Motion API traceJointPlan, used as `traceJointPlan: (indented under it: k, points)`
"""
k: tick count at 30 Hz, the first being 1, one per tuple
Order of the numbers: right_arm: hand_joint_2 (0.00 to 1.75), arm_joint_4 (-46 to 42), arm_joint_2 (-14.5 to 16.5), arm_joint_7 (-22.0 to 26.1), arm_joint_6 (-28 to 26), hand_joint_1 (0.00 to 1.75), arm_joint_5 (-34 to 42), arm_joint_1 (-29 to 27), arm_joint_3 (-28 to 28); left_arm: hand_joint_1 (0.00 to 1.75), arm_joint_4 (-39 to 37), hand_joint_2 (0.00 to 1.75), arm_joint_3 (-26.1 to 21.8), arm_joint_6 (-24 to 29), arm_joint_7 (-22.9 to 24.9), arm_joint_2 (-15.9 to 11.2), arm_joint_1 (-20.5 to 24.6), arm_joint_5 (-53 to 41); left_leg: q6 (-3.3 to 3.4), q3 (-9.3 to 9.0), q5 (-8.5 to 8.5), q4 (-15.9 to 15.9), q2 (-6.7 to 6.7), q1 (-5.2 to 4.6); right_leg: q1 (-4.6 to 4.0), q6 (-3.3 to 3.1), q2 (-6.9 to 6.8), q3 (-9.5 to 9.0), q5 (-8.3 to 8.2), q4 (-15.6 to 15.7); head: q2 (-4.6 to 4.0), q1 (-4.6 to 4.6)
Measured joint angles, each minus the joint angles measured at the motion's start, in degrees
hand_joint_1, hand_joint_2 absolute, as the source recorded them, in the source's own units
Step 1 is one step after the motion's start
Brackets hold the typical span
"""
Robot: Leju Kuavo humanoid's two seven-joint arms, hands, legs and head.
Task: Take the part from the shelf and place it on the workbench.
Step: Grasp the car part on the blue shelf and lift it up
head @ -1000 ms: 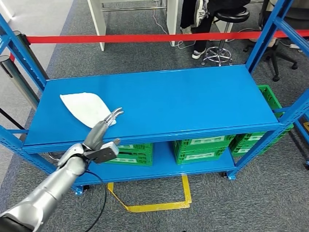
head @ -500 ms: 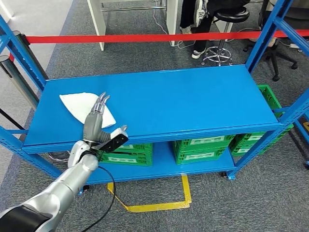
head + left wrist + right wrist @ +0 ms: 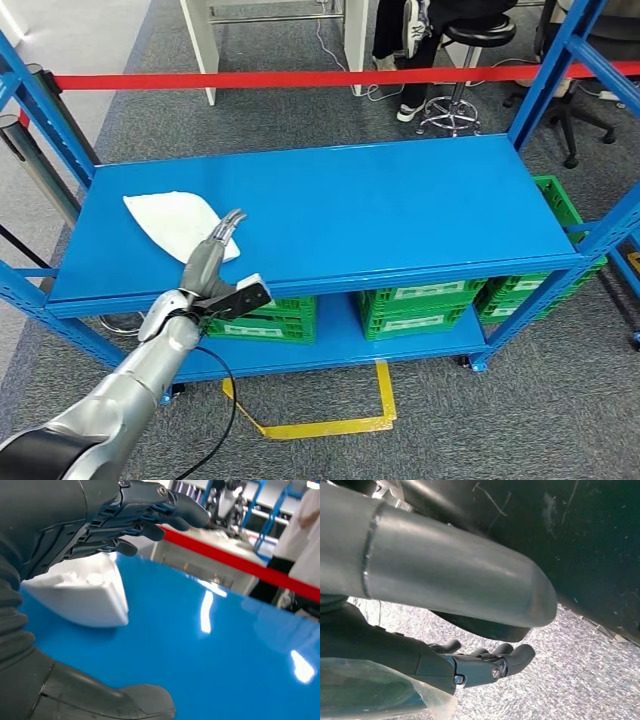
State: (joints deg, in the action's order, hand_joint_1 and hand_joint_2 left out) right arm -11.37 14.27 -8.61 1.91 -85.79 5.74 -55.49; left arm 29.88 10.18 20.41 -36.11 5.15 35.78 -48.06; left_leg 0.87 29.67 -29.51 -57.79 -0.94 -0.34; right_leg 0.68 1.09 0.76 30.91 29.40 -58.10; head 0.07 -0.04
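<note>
The part is a thick white tapered piece [image 3: 170, 220] lying on the left of the blue shelf's top deck [image 3: 362, 210]. My left hand [image 3: 211, 270] reaches over the shelf's front edge, its fingers [image 3: 229, 222] close together above the part's near right tip and its wrist camera mount sticking out to the right. In the left wrist view the part [image 3: 79, 592] lies just under the dark fingers [image 3: 151, 510], with a gap between them and nothing held. My right hand [image 3: 486, 665] hangs down over grey carpet, fingers loosely extended and empty.
Green crates [image 3: 419, 305] sit on the lower shelf. Blue uprights [image 3: 45, 120] frame both ends. A red barrier tape [image 3: 302, 78] runs behind the shelf, and a person sits on a stool [image 3: 460, 40] beyond it. Yellow floor tape [image 3: 324, 428] marks the carpet in front.
My left hand swung left over the part half a second ago, then shifted slightly right, its fingers now above the part's near tip. The part has not moved.
</note>
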Motion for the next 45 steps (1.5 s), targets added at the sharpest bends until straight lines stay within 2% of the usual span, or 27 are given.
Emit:
traceJointPlan:
  k: [7,17,20,24,26,36,40,45]
  points:
    - [0.0,0.0,0.0,0.5,0.1,0.0,-0.1,0.0,0.0,0.0,-1.4,1.75,1.6,-4.2,2.0,-3.0,0.8,0.3,0.0,0.01,0.0,0.0,0.0,0.01,-0.01,0.0,-0.01,0.02,0.01,0.0,0.0,-0.01]
    - [0.0,0.0,0.0,0.4,0.5,0.0,-0.5,0.0,0.0,0.0,-3.2,1.75,3.9,-3.7,3.5,-5.0,2.4,0.1,0.0,0.01,0.0,0.0,0.0,0.01,-0.01,0.0,-0.01,0.01,0.0,0.0,0.0,-0.01]
    - [0.0,0.0,0.0,0.4,0.6,0.0,-0.7,0.0,0.0,0.0,-3.3,1.75,4.0,0.4,4.0,-4.9,2.5,-0.2,0.0,0.02,0.0,0.0,0.0,0.01,0.0,0.0,-0.01,0.01,0.0,0.0,0.0,-0.01]
    - [0.0,0.0,0.0,0.2,0.6,0.0,-1.0,0.0,0.0,0.0,-3.1,1.75,4.3,15.4,8.3,-4.4,2.4,-5.7,0.0,0.02,0.0,0.0,0.0,0.01,0.0,0.0,-0.02,0.01,0.0,0.0,0.0,-0.01]
    - [0.0,0.0,0.0,0.2,0.6,0.0,-1.1,0.0,0.0,0.0,-2.6,1.75,4.4,18.5,11.0,-4.3,2.3,-9.4,0.0,0.02,0.0,0.0,0.0,0.01,0.0,0.0,-0.02,0.01,0.0,0.0,0.0,-0.01]
    - [0.0,0.0,0.0,0.6,0.5,0.0,-1.8,0.0,0.0,0.0,0.9,1.75,0.8,19.5,24.1,-2.9,2.6,-34.8,0.0,0.02,0.0,0.0,0.0,0.01,-0.01,0.0,-0.01,0.01,0.0,0.0,0.0,-0.01]
    - [0.0,0.0,0.0,0.7,0.5,0.0,-1.8,0.0,0.0,0.0,-0.2,1.75,0.4,19.4,25.3,-3.1,3.9,-35.7,0.0,0.02,0.0,0.0,0.0,0.01,-0.01,0.0,-0.01,0.01,0.0,0.0,0.0,-0.01]
    - [0.0,0.1,0.0,0.7,0.3,0.0,-1.7,0.0,0.1,0.0,-3.9,1.75,-0.5,17.8,23.5,-3.2,5.3,-32.6,0.0,0.03,0.0,0.0,0.0,0.01,-0.02,0.0,-0.01,0.02,0.0,0.0,0.0,-0.01]
